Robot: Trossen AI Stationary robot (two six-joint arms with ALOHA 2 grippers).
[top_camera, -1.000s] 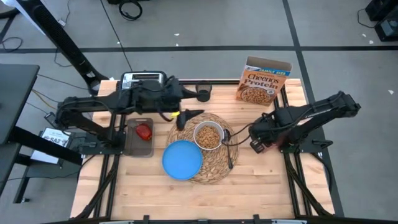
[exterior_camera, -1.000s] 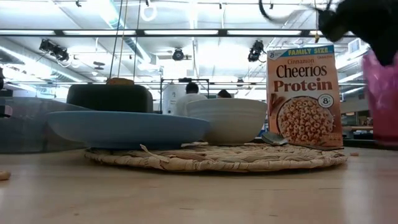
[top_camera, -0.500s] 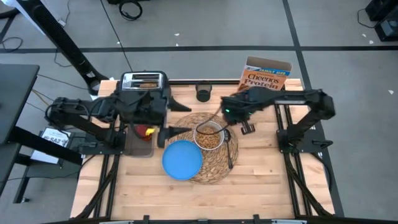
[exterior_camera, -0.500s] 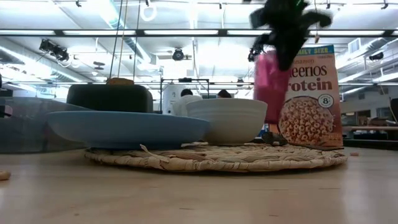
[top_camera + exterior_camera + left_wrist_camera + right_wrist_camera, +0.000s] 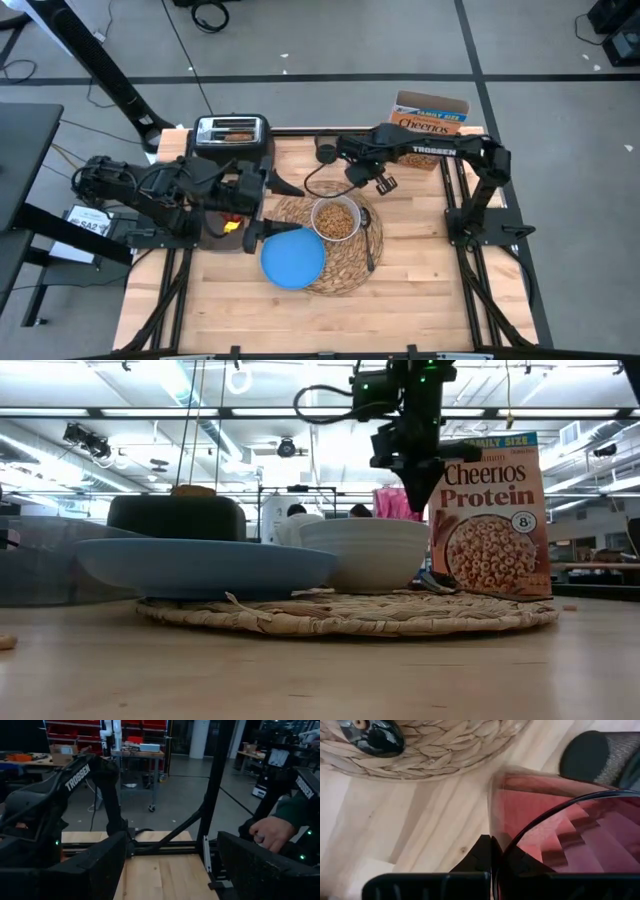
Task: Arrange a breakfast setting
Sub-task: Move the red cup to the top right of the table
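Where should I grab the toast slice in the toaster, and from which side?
Grip the toast slice by its exposed top edge, coming straight down from above. It stands upright in the toaster slot with only a low crust showing, so pinch across its two flat faces.

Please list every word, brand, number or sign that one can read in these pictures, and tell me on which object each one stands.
"FAMILY SIZE", "Cinnamon" (partly hidden), "Cheerios Protein", "8": on the cereal box, low view.
"FAMILY SIZE", "Cheerios": the same box from above, partly hidden by the right arm.
"TROSSEN": on the right arm, high view.
"TROSSEN": on an arm segment, left wrist view.
White label beside the table: too small to read.
Smaller print on the box: too small.
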